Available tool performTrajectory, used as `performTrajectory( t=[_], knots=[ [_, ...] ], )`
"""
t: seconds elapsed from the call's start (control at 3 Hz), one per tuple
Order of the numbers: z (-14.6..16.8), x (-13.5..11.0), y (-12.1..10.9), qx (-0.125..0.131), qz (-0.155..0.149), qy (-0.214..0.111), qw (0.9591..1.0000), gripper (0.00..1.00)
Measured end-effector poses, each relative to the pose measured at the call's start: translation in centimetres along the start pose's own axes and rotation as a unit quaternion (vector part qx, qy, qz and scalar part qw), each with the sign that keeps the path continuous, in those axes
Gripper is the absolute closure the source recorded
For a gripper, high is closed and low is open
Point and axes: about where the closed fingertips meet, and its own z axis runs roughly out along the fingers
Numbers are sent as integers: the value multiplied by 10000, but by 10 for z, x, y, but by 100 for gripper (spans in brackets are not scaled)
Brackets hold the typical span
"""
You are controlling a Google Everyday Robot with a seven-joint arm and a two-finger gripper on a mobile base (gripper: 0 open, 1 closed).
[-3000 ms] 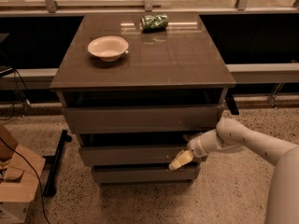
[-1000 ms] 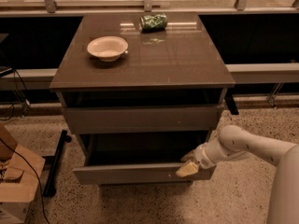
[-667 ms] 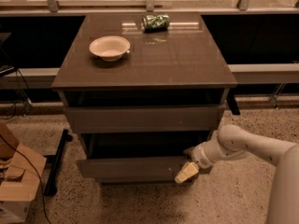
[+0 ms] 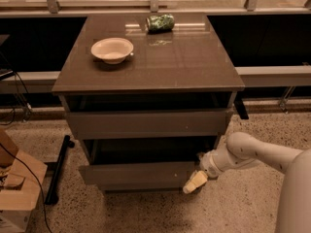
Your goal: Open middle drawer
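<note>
The middle drawer [image 4: 138, 175] is pulled out of the grey-brown cabinet, with its dark interior open above its plain flat front. My gripper [image 4: 194, 182] is at the lower right corner of that front, on a white arm that reaches in from the right. I cannot tell whether it touches the front. The top drawer [image 4: 146, 124] stands slightly out under the cabinet top. The bottom drawer is hidden beneath the pulled-out middle one.
A cream bowl [image 4: 112, 49] and a green crumpled bag [image 4: 160, 22] lie on the cabinet top [image 4: 194, 67]. A cardboard box [image 4: 17, 191] with a cable stands on the speckled floor at the left. A black bar [image 4: 58, 169] lies beside the cabinet's left side.
Since three seconds ago the middle drawer has come out of the cabinet with my gripper at its right end. In the last second its front slid back slightly and my gripper dropped a little.
</note>
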Motion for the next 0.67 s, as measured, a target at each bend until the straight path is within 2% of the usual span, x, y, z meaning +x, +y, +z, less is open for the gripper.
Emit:
performTrajectory(
  t=[0.33,0.67],
  knots=[
    [-3,-2,1,-1,0,1,10000,16],
    [-7,-5,2,0,0,1,10000,46]
  ],
)
